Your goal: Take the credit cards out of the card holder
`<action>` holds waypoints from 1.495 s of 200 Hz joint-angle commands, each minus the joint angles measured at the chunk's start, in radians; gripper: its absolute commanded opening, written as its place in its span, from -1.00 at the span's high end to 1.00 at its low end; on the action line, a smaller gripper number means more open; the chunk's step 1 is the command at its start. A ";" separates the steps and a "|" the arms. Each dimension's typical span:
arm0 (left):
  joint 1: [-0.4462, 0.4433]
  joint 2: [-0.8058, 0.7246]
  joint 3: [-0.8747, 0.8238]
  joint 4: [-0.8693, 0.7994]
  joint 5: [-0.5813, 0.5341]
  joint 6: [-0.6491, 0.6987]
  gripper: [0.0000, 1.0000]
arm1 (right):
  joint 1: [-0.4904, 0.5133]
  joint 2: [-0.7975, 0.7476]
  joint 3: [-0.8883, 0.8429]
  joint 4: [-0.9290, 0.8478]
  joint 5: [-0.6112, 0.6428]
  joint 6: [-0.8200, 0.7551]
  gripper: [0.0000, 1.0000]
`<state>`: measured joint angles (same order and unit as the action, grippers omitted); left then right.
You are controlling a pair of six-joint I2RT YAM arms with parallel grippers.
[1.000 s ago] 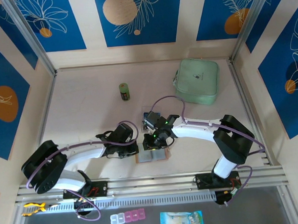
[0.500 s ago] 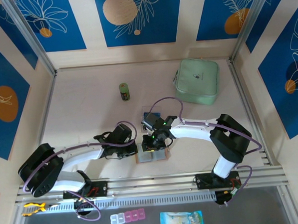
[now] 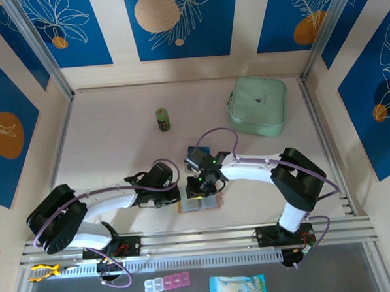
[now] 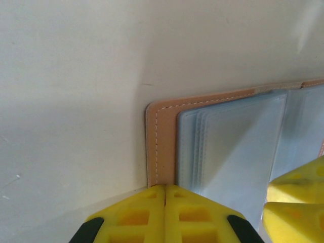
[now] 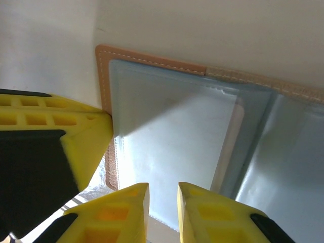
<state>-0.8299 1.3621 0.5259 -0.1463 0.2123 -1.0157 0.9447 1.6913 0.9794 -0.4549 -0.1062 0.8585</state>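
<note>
The salmon-pink card holder (image 3: 212, 204) lies open and flat on the table near the front edge, with its greyish clear pockets (image 5: 172, 147) facing up. My left gripper (image 4: 165, 188) is shut, and its tips press on the holder's stitched left border (image 4: 154, 147). My right gripper (image 5: 163, 188) hovers over the left pocket page with a narrow gap between its fingers and nothing in that gap. From above, the left gripper (image 3: 178, 198) and right gripper (image 3: 198, 190) sit side by side over the holder. One bluish credit card (image 3: 198, 150) lies on the table just beyond the right wrist. I cannot tell whether the pockets hold cards.
A mint-green zip pouch (image 3: 258, 105) lies at the back right. A small green bottle (image 3: 162, 119) stands at the back centre. The metal rail (image 3: 200, 240) runs just in front of the holder. The left gripper's yellow finger (image 5: 50, 131) crowds the holder's left corner.
The right wrist has edged slightly left over the holder. The left arm and the card holder have stayed where they were.
</note>
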 commanded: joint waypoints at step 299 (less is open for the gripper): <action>-0.008 -0.069 0.075 -0.110 -0.024 0.021 0.83 | -0.047 -0.059 -0.142 0.082 -0.045 0.008 0.50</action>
<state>-0.8299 1.3304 0.5678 -0.2249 0.2035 -1.0122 0.9104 1.6569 0.8753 -0.4091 -0.1108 0.8619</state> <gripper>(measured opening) 0.079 0.256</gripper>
